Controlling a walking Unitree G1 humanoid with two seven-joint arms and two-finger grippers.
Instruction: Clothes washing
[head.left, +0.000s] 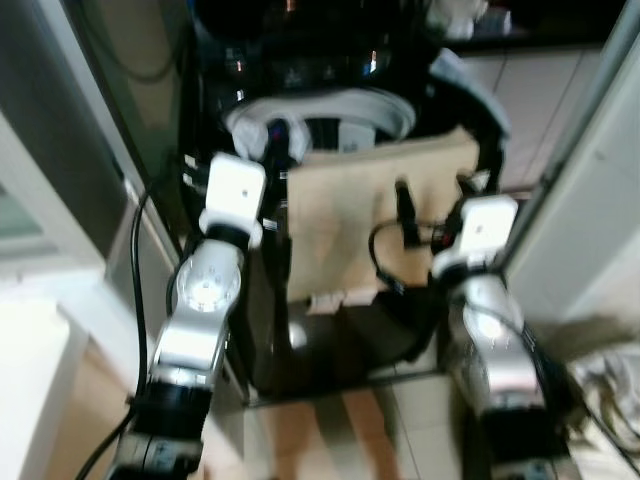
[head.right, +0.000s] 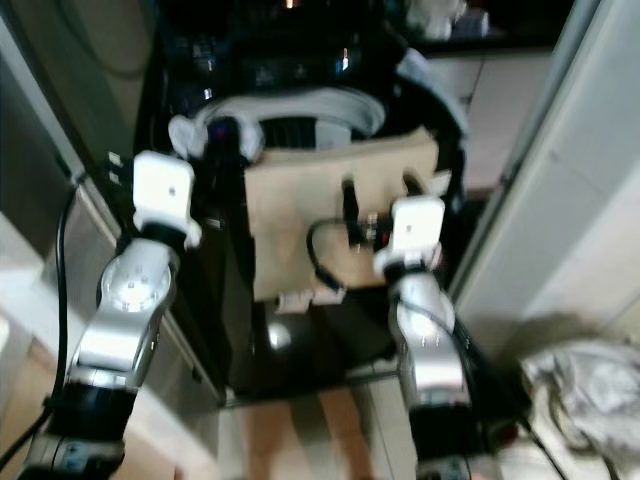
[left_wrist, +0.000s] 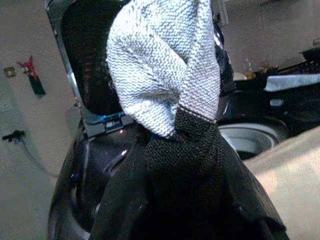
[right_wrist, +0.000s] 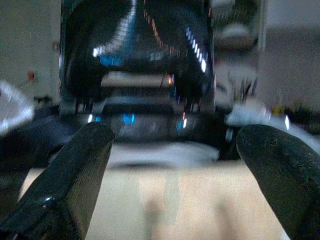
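Left claw (left_wrist: 170, 150) clamped on knit garment (left_wrist: 165, 75), right claw (right_wrist: 170, 180) spread wide above beige cardboard (head.left: 370, 220)

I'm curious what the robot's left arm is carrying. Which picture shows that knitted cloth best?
The left wrist view: the grey and black knitted cloth hangs close up, its weave plain to see. In the eye views it is just a small pale bundle at the left tool, over the washing machine.

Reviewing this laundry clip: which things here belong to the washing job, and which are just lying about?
Part of the job:
washing machine
beige cardboard at its opening
grey-and-black garment at the left gripper
right gripper, jaws apart

Lying about:
crumpled pale fabric on the floor
black cable
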